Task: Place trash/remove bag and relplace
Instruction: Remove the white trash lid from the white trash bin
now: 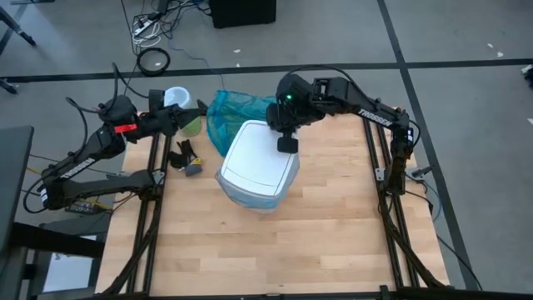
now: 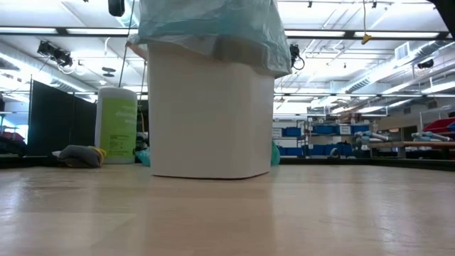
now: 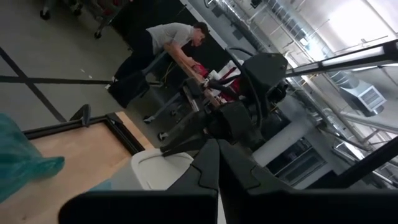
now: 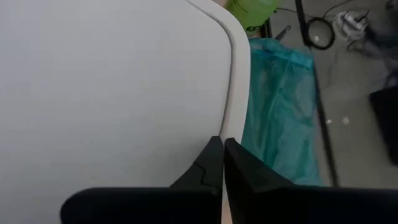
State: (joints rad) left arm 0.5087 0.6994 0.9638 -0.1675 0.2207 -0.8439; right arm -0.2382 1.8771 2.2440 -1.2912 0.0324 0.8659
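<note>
Right claw (image 1: pixel 286 143) is pinched closed right at the bin's white lid (image 1: pixel 258 154), holding nothing I think. The blue bag (image 2: pixel 213 28) hangs around the rim; lift the lid first. Left claw (image 1: pixel 186 116) is closed, parked.

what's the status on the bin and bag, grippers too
Right gripper shut, over bin lid. Left gripper shut, idle by the tub. Bag still on bin. Teal bag behind.

A green wipes canister (image 2: pixel 117 125) stands beside a teal-green bag (image 1: pixel 233 112) on the wooden table (image 1: pixel 325 225).
</note>
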